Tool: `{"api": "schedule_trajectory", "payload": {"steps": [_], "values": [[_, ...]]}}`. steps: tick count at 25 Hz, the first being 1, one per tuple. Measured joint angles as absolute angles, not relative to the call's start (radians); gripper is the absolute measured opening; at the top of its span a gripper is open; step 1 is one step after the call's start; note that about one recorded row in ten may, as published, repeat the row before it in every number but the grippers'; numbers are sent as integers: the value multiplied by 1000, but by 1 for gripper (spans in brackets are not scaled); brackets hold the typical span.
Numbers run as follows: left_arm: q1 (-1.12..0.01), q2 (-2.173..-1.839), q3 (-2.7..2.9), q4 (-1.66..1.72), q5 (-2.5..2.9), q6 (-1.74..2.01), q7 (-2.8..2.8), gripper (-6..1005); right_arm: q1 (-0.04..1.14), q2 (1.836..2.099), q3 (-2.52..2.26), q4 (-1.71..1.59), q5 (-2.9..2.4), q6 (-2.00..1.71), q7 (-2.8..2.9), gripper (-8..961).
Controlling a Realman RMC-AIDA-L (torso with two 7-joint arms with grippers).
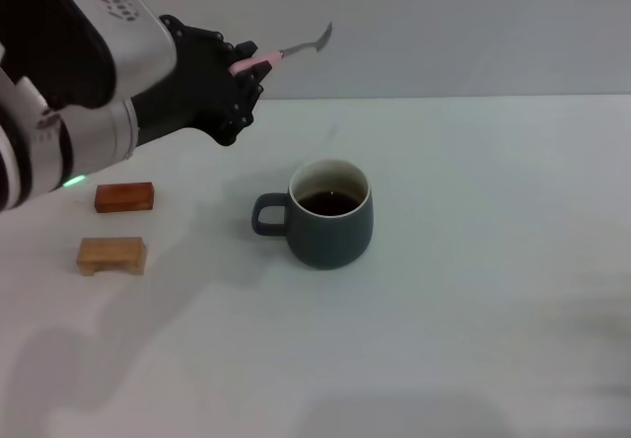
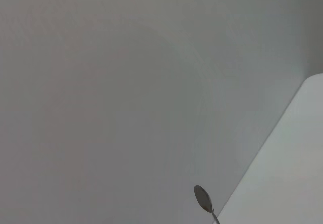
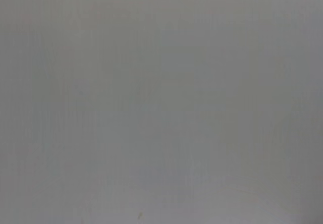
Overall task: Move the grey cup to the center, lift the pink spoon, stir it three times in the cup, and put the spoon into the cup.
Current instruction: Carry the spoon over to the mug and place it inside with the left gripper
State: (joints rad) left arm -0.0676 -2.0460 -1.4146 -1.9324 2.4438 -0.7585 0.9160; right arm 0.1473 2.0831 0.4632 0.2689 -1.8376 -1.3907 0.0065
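From the head view I see the left gripper (image 1: 248,66) raised above the desk (image 1: 473,280), jaws clamped on the pink handle of the spoon (image 1: 296,48), its metal bowl pointing up and right, well above and left of the cup (image 1: 330,216). The cup stands upright mid-desk, handle to the left, dark liquid inside. Two wooden blocks (image 1: 116,226) lie apart to its left. On the left wrist view I catch only the spoon's bowl (image 2: 203,199) against the wall and a desk edge. The right wrist view shows me plain grey; right gripper out of sight.
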Motion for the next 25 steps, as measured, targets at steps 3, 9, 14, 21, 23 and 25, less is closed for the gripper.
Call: {"api": "schedule_trajectory", "payload": {"steps": [3, 9, 14, 21, 23, 25], "values": [[-70, -2048, -1444, -1957, 2432, -816, 932, 139, 147, 2083, 463, 270, -1828, -1391, 6, -1], [-73, -2054, -1480, -2011, 2430, -939, 967, 139, 146, 2083, 464, 269, -1819, -1391, 5, -1], [-93, -2054, -1506, -2008, 2430, -1019, 994, 138, 131, 2083, 488, 268, -1818, -1399, 4, 0], [-103, -2056, -1500, -1998, 2438, -1115, 1026, 138, 106, 2083, 540, 265, -1818, -1415, 1, 0], [-104, -2056, -1500, -1994, 2439, -1127, 1029, 138, 105, 2082, 545, 265, -1818, -1415, 1, 0], [-108, -2056, -1500, -1983, 2439, -1146, 1034, 138, 104, 2082, 554, 263, -1818, -1416, 1, 0]]}}
